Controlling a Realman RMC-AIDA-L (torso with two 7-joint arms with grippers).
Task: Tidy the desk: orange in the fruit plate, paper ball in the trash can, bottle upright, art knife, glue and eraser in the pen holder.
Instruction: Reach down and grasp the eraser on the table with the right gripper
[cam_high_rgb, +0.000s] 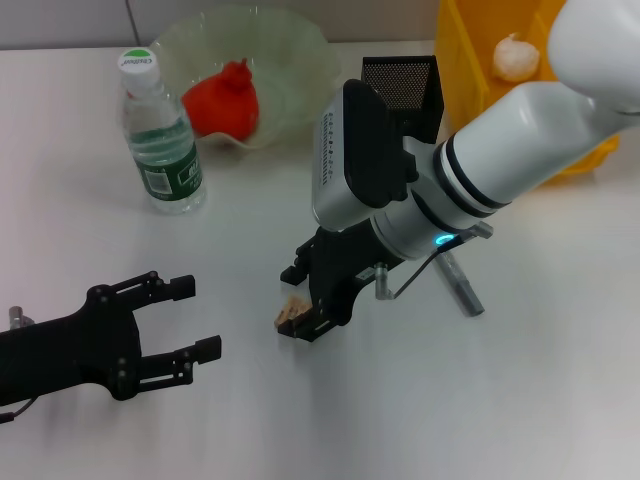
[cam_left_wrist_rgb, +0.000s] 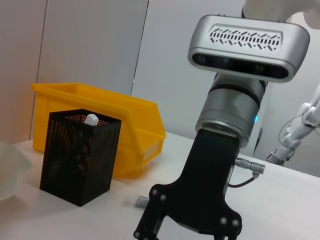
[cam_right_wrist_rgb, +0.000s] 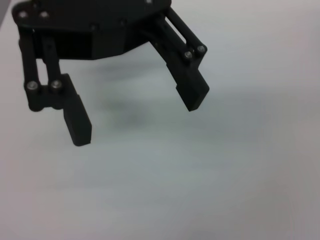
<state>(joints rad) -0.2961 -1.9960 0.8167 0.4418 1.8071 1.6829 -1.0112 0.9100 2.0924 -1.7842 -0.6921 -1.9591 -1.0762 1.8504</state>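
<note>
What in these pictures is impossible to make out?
Eraser: in the head view only a beige sliver shows under the right gripper; the left wrist view's lower edge cuts that spot off.
Pen holder contents: in the left wrist view the mesh hides all but one white rounded top.
Grey stick: head view, partly behind the right arm; knife or glue, unclear.
Trash can: head view, cropped by top edge and arm.
Left gripper: open, idle.
</note>
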